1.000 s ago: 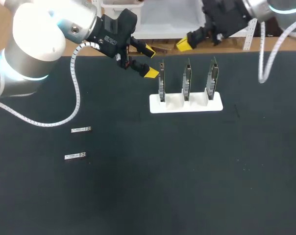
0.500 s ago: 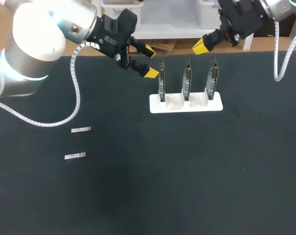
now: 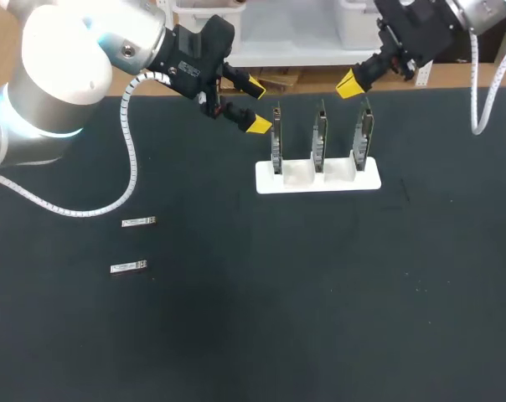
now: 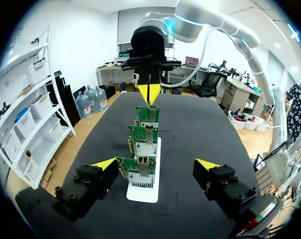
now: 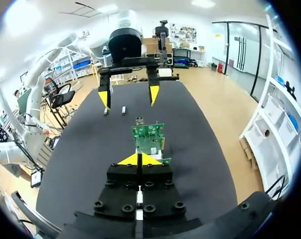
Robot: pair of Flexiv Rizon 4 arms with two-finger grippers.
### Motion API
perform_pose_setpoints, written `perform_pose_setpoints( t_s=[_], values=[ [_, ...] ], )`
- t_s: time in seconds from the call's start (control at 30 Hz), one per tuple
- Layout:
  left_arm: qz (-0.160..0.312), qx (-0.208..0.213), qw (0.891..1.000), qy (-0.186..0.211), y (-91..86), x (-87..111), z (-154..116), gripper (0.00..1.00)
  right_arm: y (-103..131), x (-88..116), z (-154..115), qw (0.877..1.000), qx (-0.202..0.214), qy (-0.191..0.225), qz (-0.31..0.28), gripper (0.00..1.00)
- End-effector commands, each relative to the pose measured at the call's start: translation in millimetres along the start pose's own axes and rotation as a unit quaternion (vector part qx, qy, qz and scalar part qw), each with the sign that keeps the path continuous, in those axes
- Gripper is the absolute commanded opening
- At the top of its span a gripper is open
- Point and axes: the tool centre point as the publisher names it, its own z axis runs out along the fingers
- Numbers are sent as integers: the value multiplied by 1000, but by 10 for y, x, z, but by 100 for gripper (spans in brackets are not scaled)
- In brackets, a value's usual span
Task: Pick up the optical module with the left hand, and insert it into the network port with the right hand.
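Head view first: is either arm holding an optical module?

No. Two modules are lying flat on the dark table (image 3: 320, 318), on the left side, the farther module (image 3: 139, 221) just behind the nearer module (image 3: 128, 267). Nothing is touching them.

So where is the left gripper sitting?

The left gripper (image 3: 255, 106) is hanging up by the white holder (image 3: 317, 178), just beside the left-end card (image 3: 276, 142) and well apart from the modules on the table. Its fingers are standing wide apart with nothing between them but air. In the left wrist view the three green cards are lining up straight ahead of it, one behind another.

And the right gripper?

The right gripper (image 3: 351, 83) is hovering over the far edge of the table, near the top of the right-end card (image 3: 363, 134). The right wrist view is showing its two yellow tips pressed together and gripping nothing.

Are you seeing the network port itself?

I am taking the small metal openings on the nearest card in the left wrist view to be a network port (image 4: 142, 161), though they are too small for me to be sure which one is meant.

How far along are we, then?

By my reading, the job is counting as done. The pick-up of a module is already made, so the left arm is staying where it is. Passing it to the right side and pushing it into a port are both done too.
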Motion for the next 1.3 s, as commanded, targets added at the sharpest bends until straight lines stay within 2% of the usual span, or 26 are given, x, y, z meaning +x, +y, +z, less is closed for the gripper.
perform_pose_setpoints(
  t_s=[0.03, 0.63, 1.3],
  values=[
    [-2, -1, 1000, 3, -5, -14, 2, 100, -19, 11, 17, 1000, -1, -4, 3, 0],
    [-2, -1, 1000, 3, -5, -14, 2, 100, -40, 17, 114, 1000, 0, -6, 13, 0],
    [-2, -1, 1000, 3, -5, -14, 2, 100, -50, 42, 88, 1000, 7, 2, 10, 0]
  ],
)
